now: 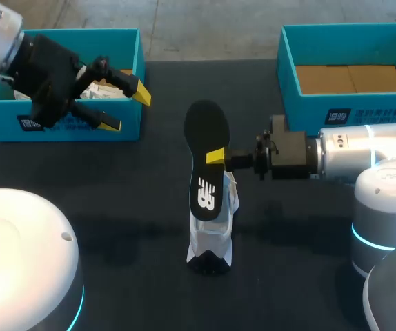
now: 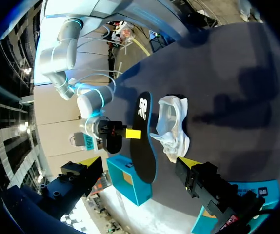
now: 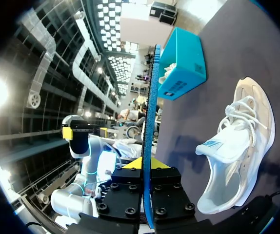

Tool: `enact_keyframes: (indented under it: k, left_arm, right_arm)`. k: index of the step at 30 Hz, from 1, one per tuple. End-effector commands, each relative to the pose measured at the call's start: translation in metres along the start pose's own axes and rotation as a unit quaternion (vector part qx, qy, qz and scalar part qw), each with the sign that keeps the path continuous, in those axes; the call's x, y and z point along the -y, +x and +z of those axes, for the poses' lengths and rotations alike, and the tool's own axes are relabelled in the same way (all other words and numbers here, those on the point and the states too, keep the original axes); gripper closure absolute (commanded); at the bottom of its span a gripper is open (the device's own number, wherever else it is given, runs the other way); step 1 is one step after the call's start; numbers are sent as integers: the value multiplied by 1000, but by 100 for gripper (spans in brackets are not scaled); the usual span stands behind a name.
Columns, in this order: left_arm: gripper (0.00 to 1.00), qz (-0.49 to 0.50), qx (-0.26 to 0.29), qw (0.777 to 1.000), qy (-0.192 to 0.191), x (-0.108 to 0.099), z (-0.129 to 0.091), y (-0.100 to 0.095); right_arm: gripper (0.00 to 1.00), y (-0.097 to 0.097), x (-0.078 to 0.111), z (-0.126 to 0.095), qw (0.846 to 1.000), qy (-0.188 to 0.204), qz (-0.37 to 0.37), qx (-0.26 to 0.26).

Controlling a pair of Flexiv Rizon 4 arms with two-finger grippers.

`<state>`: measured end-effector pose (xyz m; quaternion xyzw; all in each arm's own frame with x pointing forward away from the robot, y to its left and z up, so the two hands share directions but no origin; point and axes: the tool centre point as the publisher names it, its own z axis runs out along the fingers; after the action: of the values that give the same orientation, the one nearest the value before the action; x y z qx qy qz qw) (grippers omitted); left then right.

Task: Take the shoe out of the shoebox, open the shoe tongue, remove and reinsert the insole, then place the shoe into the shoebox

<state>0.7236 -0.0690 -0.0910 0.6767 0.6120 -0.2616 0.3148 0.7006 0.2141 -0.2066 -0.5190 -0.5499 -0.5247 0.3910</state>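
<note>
Shoe (image 1: 209, 238) out on table w/ insole (image 1: 205, 131) pulled & clamped in R gripper (image 1: 215, 157) just above it, L gripper (image 1: 125, 108) fingers apart, empty, by L shoebox (image 1: 81, 129); left: reinsert insole, re-box shoe

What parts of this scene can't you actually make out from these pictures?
Head view: the insole covers most of the shoe, hiding its opening.
Head view: the left gripper blocks part of the left shoebox, so its contents are unclear.
Right wrist view: the insole appears edge-on, so neither face shows.
</note>
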Motion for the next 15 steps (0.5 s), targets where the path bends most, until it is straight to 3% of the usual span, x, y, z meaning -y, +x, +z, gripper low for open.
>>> enact_keyframes:
  k: [1,8,15]
  left_arm:
    - [0,-1,-32,999,1,0,-2,-3]
    - [0,-1,-32,999,1,0,-2,-3]
    - [0,-58,-93,994,15,-14,5,-6]
  right_arm:
    - [100,0,1,3,1000,-2,0,1]
    - [100,0,1,3,1000,-2,0,1]
    - [100,-6,5,8,1000,14,5,17]
